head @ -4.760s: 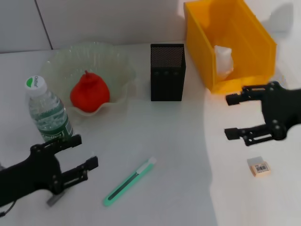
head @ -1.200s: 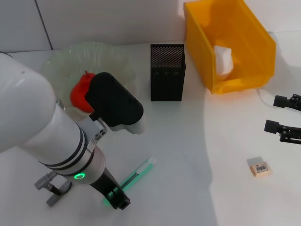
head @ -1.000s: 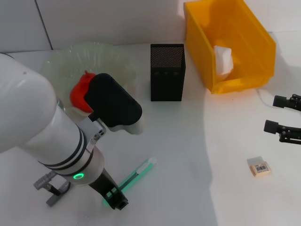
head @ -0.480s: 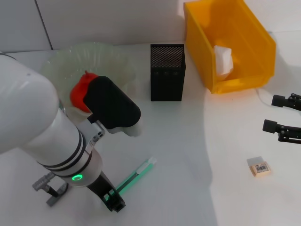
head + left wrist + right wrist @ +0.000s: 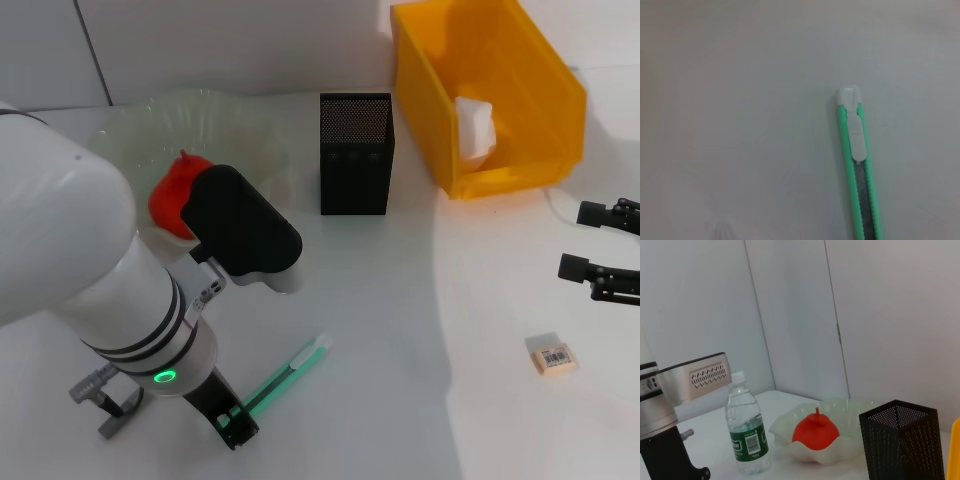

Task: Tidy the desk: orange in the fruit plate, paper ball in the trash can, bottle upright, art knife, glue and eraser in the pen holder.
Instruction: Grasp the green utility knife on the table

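Now the left gripper (image 5: 233, 428) is down at the near end of the art knife (image 5: 280, 380), which lies flat on the desk in front of the pen holder (image 5: 356, 153). I cannot tell if its jaws are open, because the arm covers them. To grasp well, I think the fingers should close across the narrow green body, not the slider. The right gripper (image 5: 598, 243), jaws apart, waits far to the right of the pen holder, near the eraser (image 5: 549, 354). The glue is not visible.
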You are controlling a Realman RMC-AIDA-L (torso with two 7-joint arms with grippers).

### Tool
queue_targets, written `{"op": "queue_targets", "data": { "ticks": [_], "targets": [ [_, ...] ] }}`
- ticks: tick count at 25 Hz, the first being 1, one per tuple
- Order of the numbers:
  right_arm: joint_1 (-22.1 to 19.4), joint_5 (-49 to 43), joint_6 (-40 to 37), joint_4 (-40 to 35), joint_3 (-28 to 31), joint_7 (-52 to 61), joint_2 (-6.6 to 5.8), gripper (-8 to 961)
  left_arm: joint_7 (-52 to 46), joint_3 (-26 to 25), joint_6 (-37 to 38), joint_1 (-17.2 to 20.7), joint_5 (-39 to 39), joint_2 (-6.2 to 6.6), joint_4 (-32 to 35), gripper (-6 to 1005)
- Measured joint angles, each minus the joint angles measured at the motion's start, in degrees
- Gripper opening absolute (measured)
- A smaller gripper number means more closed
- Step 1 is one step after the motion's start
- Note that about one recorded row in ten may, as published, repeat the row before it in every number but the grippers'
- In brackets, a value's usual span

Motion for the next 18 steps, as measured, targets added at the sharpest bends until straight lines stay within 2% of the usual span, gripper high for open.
{"op": "queue_targets", "data": {
  "ticks": [6,12,18],
  "targets": [
    [0.0,0.0,0.0,0.0,0.0,0.0,0.00,810,0.0,0.0,0.1,-0.2,-0.1,0.00,-0.1,310],
    [0.0,0.0,-0.1,0.0,0.0,0.0,0.09,810,0.0,0.4,0.3,-0.5,0.0,0.00,-0.2,297],
    [0.0,0.1,-0.2,0.0,-0.1,0.0,0.17,809,0.1,0.6,1.3,-1.0,-0.1,0.00,0.2,232]
  ]
}}
